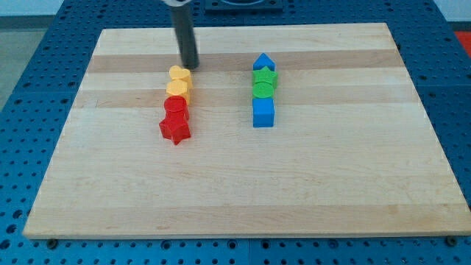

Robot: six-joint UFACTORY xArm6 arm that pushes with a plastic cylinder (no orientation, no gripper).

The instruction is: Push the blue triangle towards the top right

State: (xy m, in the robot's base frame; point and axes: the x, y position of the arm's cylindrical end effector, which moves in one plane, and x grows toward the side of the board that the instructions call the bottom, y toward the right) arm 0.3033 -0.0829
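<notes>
The blue triangle (pixel 263 62) sits at the top of a right-hand column, touching a green star (pixel 265 76) below it, then a green round block (pixel 263 90) and a blue cube (pixel 263 112). My tip (pixel 191 66) stands well to the left of the blue triangle, just above and right of a yellow heart-like block (pixel 179 73). Below that lie a second yellow block (pixel 177 89), a red round block (pixel 175 107) and a red star (pixel 175 129).
The blocks form two vertical columns on the wooden board (pixel 243 184). The board lies on a blue perforated table (pixel 29 88). The board's top right corner (pixel 386 29) is far from the blue triangle.
</notes>
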